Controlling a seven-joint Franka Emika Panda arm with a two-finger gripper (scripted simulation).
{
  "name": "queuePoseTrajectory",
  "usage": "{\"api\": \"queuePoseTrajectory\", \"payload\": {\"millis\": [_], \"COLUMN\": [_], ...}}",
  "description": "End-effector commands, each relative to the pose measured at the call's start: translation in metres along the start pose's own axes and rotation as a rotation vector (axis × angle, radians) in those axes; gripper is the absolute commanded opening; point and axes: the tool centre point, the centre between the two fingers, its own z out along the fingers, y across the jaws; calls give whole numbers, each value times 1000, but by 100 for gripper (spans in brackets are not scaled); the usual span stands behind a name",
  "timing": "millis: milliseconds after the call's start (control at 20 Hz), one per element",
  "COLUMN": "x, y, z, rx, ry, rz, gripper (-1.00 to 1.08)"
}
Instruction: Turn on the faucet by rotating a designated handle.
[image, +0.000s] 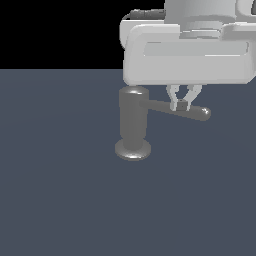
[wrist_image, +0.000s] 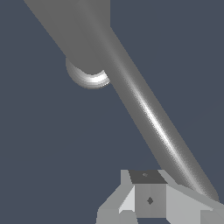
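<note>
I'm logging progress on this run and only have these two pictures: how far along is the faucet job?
Done: the gripper has reached the handle, its fingertips down at the rod, between the faucet body and the rod's tip. In hand: making contact; the wrist view shows a finger pad right beside the rod, though a firm grip cannot be confirmed. Left: rotating the handle; nothing here shows it turned.
</note>
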Motion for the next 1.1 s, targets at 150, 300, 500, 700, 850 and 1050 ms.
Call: {"api": "queuePoseTrajectory", "payload": {"millis": [150,300,500,700,850,1050], "x": [-6,-4,16,26,33,43], "y": [29,42,34,43,49,58], "z": [14,14,-2,0,1,3], "rx": [8,8,-5,-4,-3,-2], "ry": [-34,-34,8,5,2,-1], "rz": [17,17,-13,-11,-9,-7], "gripper": [-100,-100,-100,-100,-100,-100]}}
